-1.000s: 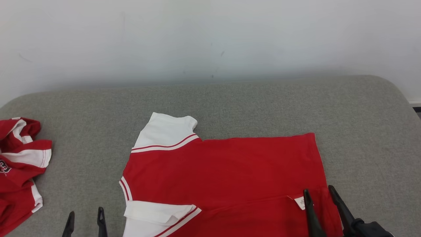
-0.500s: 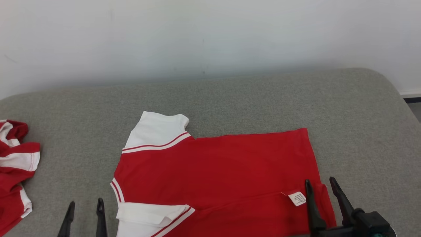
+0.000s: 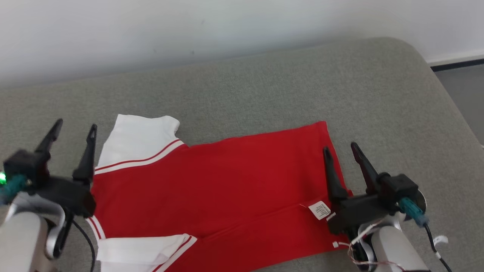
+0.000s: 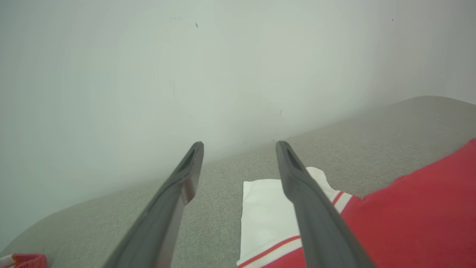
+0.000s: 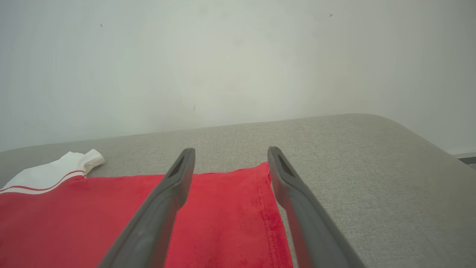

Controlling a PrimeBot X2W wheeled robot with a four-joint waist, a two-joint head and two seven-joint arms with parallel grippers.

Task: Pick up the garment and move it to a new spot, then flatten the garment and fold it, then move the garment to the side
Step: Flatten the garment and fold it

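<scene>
The red garment (image 3: 227, 181) lies spread flat on the grey cushion, white sleeve (image 3: 138, 141) at the far left, a second white sleeve (image 3: 143, 251) folded at the near left, and a white label (image 3: 320, 209) near its right hem. My left gripper (image 3: 75, 126) hangs open above the cushion just left of the far sleeve (image 4: 260, 208). Over the garment's right hem (image 5: 230, 216) my right gripper (image 3: 339, 148) stands open, holding nothing. Both grippers (image 4: 240, 147) (image 5: 230, 152) have empty fingers.
The grey cushion (image 3: 264, 87) runs back to a white wall (image 3: 189, 22). Its rounded right edge drops to dark floor (image 3: 465, 87). A scrap of another red-and-white cloth (image 4: 22, 260) shows at the far left in the left wrist view.
The head camera has tilted and turned, shifting the scene left and up. Both arms have come forward into view, the left beside the far sleeve, the right over the right hem.
</scene>
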